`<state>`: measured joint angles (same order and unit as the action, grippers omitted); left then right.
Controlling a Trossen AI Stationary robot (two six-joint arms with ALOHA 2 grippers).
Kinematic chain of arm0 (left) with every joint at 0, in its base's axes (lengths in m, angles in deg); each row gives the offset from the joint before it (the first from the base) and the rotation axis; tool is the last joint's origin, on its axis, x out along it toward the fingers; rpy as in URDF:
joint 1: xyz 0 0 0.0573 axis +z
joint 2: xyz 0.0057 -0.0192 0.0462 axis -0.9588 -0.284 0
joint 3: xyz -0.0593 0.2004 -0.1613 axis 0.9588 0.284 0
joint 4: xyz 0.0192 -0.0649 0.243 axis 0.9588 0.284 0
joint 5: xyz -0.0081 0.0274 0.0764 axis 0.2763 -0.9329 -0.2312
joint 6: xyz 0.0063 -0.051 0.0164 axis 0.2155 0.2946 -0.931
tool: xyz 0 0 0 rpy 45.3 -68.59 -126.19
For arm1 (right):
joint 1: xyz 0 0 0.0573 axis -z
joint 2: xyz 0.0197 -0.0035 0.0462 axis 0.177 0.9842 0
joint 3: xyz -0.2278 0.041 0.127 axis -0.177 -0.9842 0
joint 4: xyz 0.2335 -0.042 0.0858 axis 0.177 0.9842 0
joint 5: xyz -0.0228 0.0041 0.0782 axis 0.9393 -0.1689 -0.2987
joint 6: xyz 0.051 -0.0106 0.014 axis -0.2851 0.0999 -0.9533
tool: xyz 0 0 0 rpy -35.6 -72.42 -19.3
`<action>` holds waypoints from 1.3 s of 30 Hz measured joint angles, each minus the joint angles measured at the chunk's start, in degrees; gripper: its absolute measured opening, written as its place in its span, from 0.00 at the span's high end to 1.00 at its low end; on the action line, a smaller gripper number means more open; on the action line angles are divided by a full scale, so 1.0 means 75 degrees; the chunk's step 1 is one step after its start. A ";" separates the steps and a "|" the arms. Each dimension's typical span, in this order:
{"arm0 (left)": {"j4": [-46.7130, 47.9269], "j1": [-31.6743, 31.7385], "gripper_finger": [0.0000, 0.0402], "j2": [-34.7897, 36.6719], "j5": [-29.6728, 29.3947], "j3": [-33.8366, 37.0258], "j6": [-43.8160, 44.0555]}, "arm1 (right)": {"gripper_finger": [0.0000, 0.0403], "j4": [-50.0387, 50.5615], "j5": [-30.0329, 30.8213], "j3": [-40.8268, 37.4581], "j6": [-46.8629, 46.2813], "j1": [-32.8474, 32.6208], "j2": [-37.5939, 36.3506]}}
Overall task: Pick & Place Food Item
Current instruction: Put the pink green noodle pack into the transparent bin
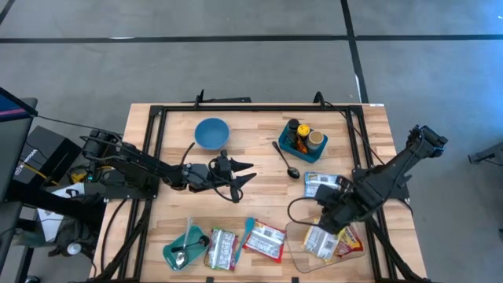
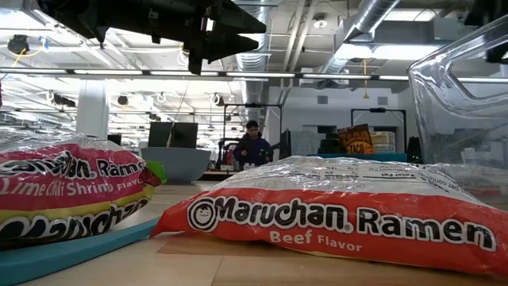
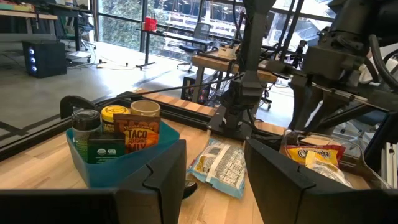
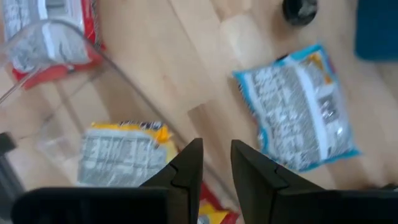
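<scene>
A clear plastic container (image 1: 297,234) at the near right holds a yellow-edged ramen packet (image 4: 121,152) and a red one (image 1: 350,244). Just beyond it, a blue-and-white packet (image 4: 298,115) lies flat on the wood. My right gripper (image 4: 216,146) hangs above the table between that packet and the container's far rim. It points steeply down, and its fingers stand a narrow gap apart with nothing between them. My left gripper (image 1: 245,174) hovers level over the table's middle, open and empty, facing the right side.
A blue bin of spice jars (image 1: 302,140), a black spoon (image 1: 287,161) and a blue bowl (image 1: 211,132) sit toward the far edge. Along the near edge lie a teal plate (image 1: 182,250) and two ramen packets (image 1: 222,250) (image 1: 265,242). A person (image 2: 252,147) sits in the room beyond the table.
</scene>
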<state>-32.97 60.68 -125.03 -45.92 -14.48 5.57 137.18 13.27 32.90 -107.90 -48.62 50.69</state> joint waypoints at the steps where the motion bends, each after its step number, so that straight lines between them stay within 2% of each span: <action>1: 0.0000 -0.0001 0.60 -0.0001 -0.0002 0.0002 -0.0001 | 0.81 0.0000 0.0098 0.0000 0.0096 0.0044 0.0000; 10: 0.0000 -0.0002 0.60 -0.0001 -0.0002 0.0002 -0.0001 | 0.81 0.0083 0.0888 0.0000 0.0570 0.0529 0.0000; 22: 0.0000 -0.0001 0.60 -0.0001 -0.0002 0.0002 -0.0001 | 0.81 0.0241 0.1113 0.0000 0.0558 0.1111 0.0000; 31: 0.0000 0.0001 0.60 0.0001 0.0000 0.0002 -0.0001 | 0.81 0.0884 0.1510 0.0000 0.0464 0.1291 0.0000; 39: -0.0230 -0.0001 0.60 -0.0001 0.0001 0.0002 -0.0001 | 0.81 0.1784 0.1656 0.0000 -0.0232 0.1299 0.0000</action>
<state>-34.69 60.67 -125.04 -45.91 -14.46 5.57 150.55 25.68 32.90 -109.64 -38.88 50.69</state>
